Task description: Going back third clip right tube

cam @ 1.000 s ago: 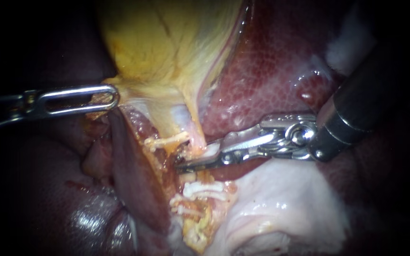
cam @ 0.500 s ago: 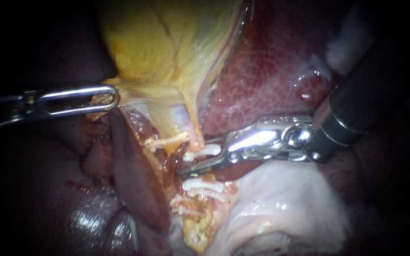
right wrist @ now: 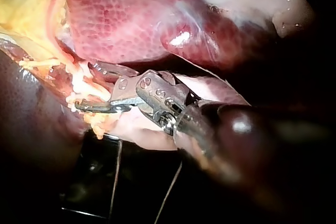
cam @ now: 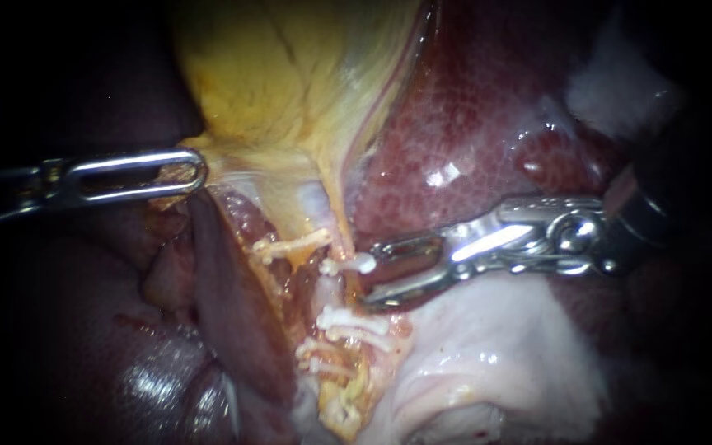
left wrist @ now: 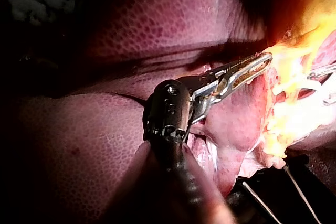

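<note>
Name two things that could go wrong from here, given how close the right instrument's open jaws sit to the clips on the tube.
1. The right instrument has open jaws just beside the upper clip on the tube; a stray sideways move might hook and loosen it.
2. The left instrument grips the gallbladder edge and holds it stretched; a harder pull might strain the clipped tube or tear tissue.

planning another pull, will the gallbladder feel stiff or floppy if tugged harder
Probably floppy: the gallbladder drapes into a thin sheet where the left instrument grips it. Likely slippery, judging by its wet sheen. That thin neck might tear.
</note>
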Controlling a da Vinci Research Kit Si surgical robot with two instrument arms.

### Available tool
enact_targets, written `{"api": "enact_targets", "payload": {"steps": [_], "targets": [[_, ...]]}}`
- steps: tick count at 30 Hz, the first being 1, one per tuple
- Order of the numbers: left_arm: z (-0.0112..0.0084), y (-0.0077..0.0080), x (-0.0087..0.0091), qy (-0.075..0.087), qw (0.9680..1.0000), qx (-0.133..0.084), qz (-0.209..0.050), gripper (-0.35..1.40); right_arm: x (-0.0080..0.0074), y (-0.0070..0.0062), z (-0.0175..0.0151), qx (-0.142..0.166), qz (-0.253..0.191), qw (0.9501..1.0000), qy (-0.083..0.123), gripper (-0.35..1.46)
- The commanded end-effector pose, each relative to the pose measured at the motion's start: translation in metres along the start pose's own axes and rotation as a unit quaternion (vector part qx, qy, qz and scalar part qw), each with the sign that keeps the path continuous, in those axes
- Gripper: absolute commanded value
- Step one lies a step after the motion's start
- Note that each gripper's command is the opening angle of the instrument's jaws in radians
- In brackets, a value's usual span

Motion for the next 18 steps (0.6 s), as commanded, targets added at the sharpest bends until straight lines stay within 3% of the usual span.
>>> {"api": "enact_targets", "payload": {"steps": [1, 5, 11, 18], "targets": [[0.0000, 0.0000, 0.0000, 0.000, 1.0000, 0.000, 0.000, -0.35, 0.0005, -0.0005, -0.0012, -0.001, -0.008, 0.9999, 0.006, 0.60], [0.0001, 0.0000, 0.0002, 0.000, 1.0000, 0.000, 0.000, -0.35, 0.0022, -0.0019, -0.0042, -0.003, -0.033, 0.9993, 0.019, 0.60], [0.0010, 0.0000, 0.0010, -0.004, 1.0000, -0.003, 0.003, -0.35, 0.0032, -0.0034, -0.0057, -0.005, -0.055, 0.9981, 0.026, 0.60], [0.0052, 0.0002, 0.0038, 0.007, 0.9999, -0.004, 0.010, -0.35, 0.0030, -0.0036, -0.0056, 0.000, -0.063, 0.9977, 0.025, 0.60]]}}
